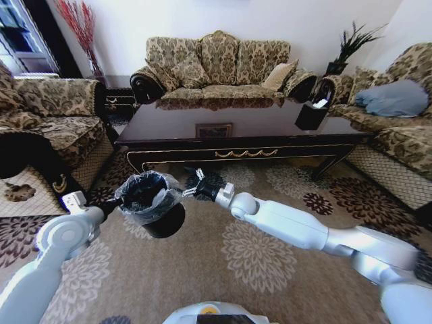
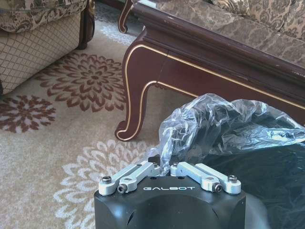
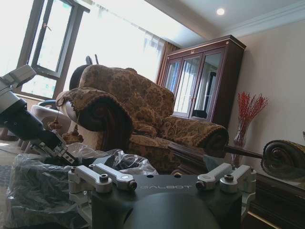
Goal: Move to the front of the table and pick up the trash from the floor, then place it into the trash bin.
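Note:
The trash bin (image 1: 160,217), a black bucket lined with a crinkly clear bag, hangs over the carpet in front of the table (image 1: 202,118). My left gripper (image 1: 115,204) is shut on its near rim; in the left wrist view the bag (image 2: 224,124) bunches over the fingertips. My right gripper (image 1: 196,182) stands open just beside the bin's far rim, with nothing visible between its fingers. In the right wrist view the bin's bag (image 3: 38,191) lies close below, with the left gripper (image 3: 59,150) clamped on it. The trash is out of view.
The table's curved leg (image 2: 128,119) stands close to the bin. A black box with white paper (image 1: 310,115) sits on the table. Patterned sofas (image 1: 216,64) ring it on three sides. Open carpet (image 1: 256,256) lies before me.

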Controlling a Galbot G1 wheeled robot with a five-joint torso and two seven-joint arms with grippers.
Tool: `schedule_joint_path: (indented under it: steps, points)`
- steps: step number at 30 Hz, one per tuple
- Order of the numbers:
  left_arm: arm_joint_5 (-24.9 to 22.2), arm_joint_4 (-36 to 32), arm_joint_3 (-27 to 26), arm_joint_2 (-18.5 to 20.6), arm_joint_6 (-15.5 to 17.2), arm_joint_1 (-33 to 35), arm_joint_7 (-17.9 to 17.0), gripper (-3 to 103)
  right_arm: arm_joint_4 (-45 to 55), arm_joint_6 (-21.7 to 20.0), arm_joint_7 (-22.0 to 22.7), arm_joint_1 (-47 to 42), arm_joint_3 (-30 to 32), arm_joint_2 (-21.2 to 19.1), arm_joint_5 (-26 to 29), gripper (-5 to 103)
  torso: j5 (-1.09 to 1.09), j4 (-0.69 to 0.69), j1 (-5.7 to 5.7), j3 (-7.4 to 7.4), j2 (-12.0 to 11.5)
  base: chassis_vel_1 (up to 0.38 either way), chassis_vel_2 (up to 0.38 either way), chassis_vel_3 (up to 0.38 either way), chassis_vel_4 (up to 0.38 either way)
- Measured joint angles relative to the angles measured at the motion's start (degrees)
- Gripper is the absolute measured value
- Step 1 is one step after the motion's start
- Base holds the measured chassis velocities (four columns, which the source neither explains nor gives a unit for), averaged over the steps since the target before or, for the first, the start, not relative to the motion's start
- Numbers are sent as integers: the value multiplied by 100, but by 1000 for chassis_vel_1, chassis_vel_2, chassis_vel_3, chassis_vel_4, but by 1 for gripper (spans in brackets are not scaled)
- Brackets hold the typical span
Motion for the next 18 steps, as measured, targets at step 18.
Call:
schedule_joint_path:
  steps: [18]
  points:
    - [827,491,241,-329,-318,422,83,5,-302,74,183,-1497,1352,-296,-495,100,1,-1,0,0,0,0,0,0,0]
